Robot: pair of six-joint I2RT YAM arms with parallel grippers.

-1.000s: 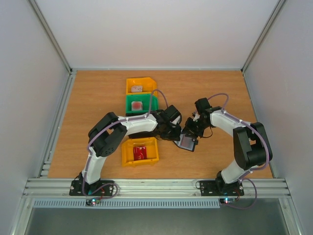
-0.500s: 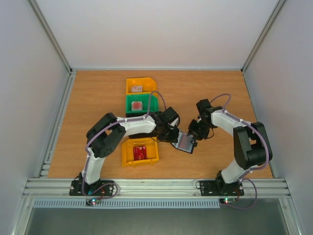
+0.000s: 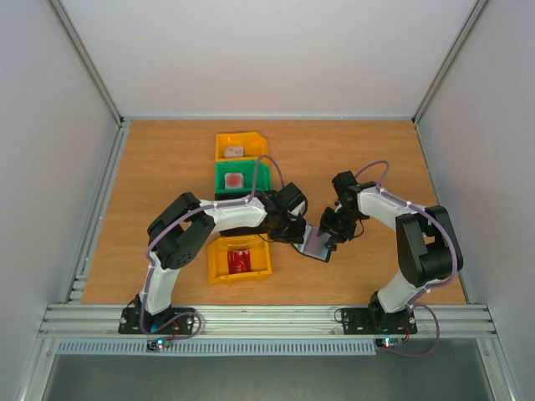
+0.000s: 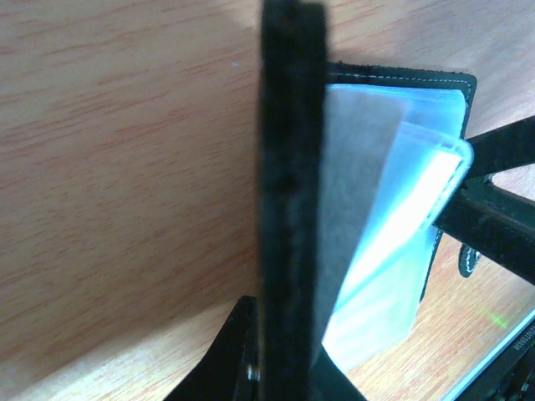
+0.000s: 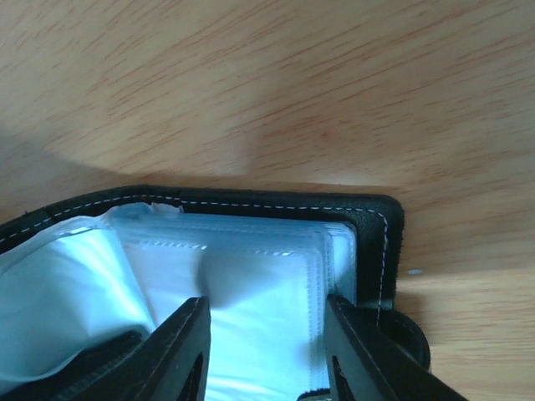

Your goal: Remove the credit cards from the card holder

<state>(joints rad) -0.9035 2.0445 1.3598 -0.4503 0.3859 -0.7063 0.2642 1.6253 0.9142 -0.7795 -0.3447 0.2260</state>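
Top view: the card holder (image 3: 317, 243) lies on the wooden table (image 3: 376, 150) between the two wrists, at about 5 o'clock from the table centre. The left gripper (image 3: 295, 233) meets it from 10 o'clock and the right gripper (image 3: 333, 229) from 2 o'clock; both are on it, so neither arm is clearly the nearer. A red credit card (image 3: 239, 261) lies in the near yellow bin (image 3: 219, 269), at 9 o'clock from the holder and on the left arm's side. The green bin (image 3: 261, 177) and the far yellow bin (image 3: 224, 140) stand beyond it toward 12 o'clock. Left wrist view: the black cover (image 3: 288, 167) stands on edge, its long axis running 12 to 6 o'clock, and the left gripper is pinched on its lower end. The clear pockets (image 4: 376, 225) fan away toward 3 o'clock, where one finger of the right gripper reaches their outer edge. Right wrist view: the right gripper's fingers (image 5: 180, 351) are spread, the left one over the face of the pocket stack and the right one at its right edge; the stack reaches on past the left finger. The holder's stitched edge runs 9 to 3 o'clock just beyond the fingertips. No card face can be told apart inside the pockets here. Judgement: the stack lies straight ahead of the right gripper and is braced by the left, so the extraction falls to the right gripper.
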